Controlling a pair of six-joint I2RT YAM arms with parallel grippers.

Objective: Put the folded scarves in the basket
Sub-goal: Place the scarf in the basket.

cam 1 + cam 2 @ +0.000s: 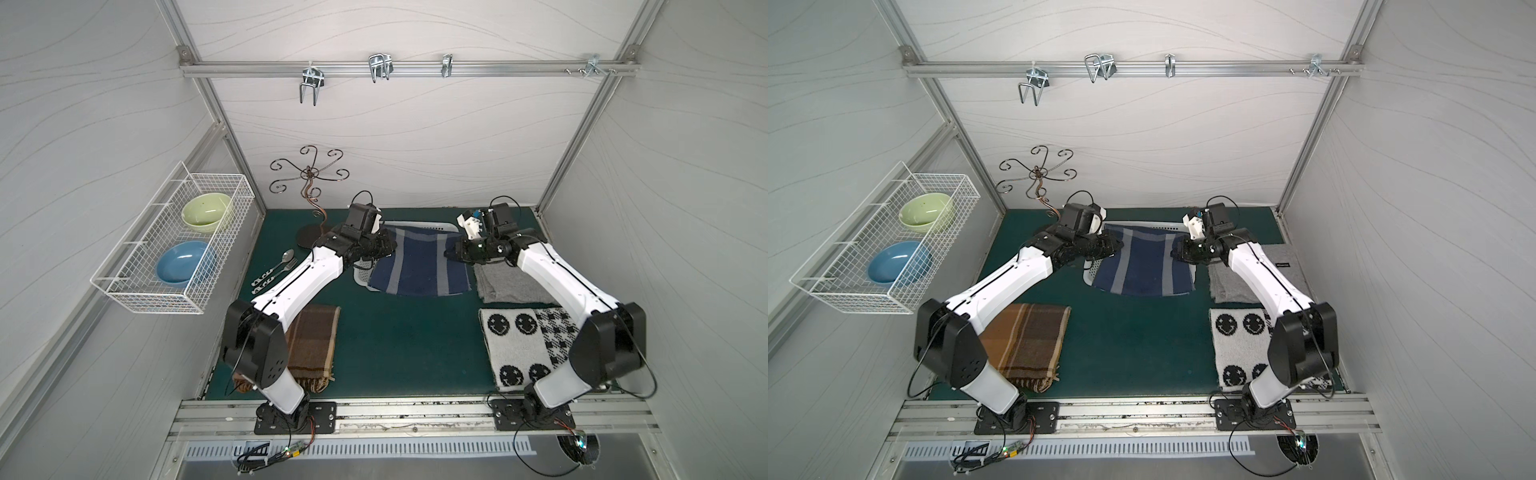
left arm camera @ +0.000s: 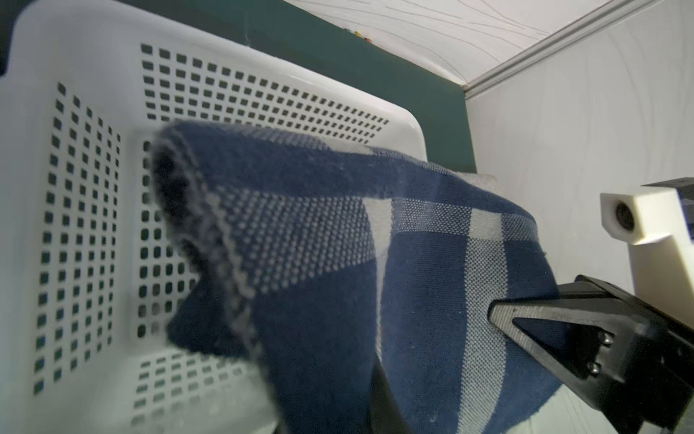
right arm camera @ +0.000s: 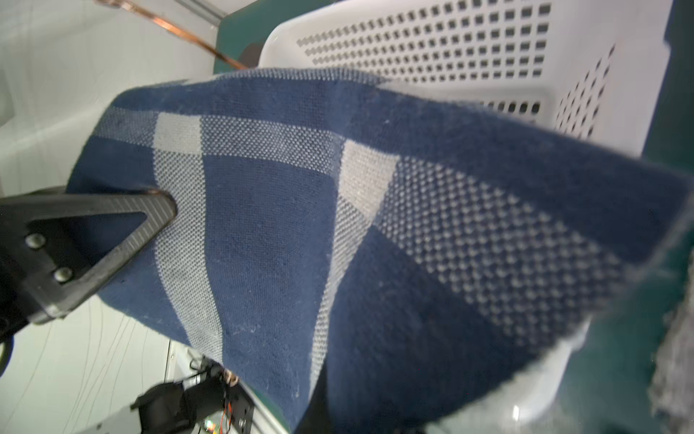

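The folded scarf (image 1: 419, 266), navy with pale grey stripes, hangs stretched between my two grippers over the white perforated basket (image 1: 432, 226). My left gripper (image 1: 388, 249) is shut on its left edge and my right gripper (image 1: 451, 251) is shut on its right edge. Both top views show the scarf (image 1: 1146, 266) hiding most of the basket (image 1: 1154, 225), with only the back rim and a left corner showing. In the left wrist view the scarf (image 2: 338, 263) sags above the basket floor (image 2: 94, 188). The right wrist view shows the scarf (image 3: 300, 225) in front of the basket wall (image 3: 450, 45).
A brown plaid scarf (image 1: 311, 345) lies front left, a grey one (image 1: 507, 282) right of the basket, and a smiley-patterned one (image 1: 519, 345) front right. A spoon and fork (image 1: 278, 266) and a curly metal stand (image 1: 309, 195) are left of the basket. A wire rack with bowls (image 1: 174, 241) hangs on the left wall.
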